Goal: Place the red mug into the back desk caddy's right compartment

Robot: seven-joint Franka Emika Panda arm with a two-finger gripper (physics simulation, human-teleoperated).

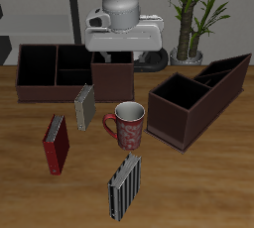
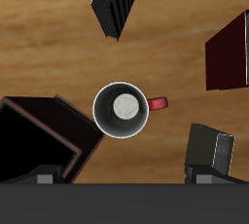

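My biggest worry is the back desk caddy (image 1: 60,68): its right compartment (image 1: 112,77) looks barely wider than the red mug (image 1: 127,123), so a tilted or off-centre carry could catch a wall and tip the mug. The other dark caddy (image 1: 198,95) with slanted dividers sits nearby, and I could mistake it for the target. The books (image 1: 85,106) beside the mug might be knocked as I descend. My tool (image 2: 124,174) hangs above the mug, holding nothing; its fingers are wide apart. The mug stands upright on the desk (image 1: 198,187), in front of the compartment, red with pale speckles, white inside, its handle (image 2: 158,103) clear.
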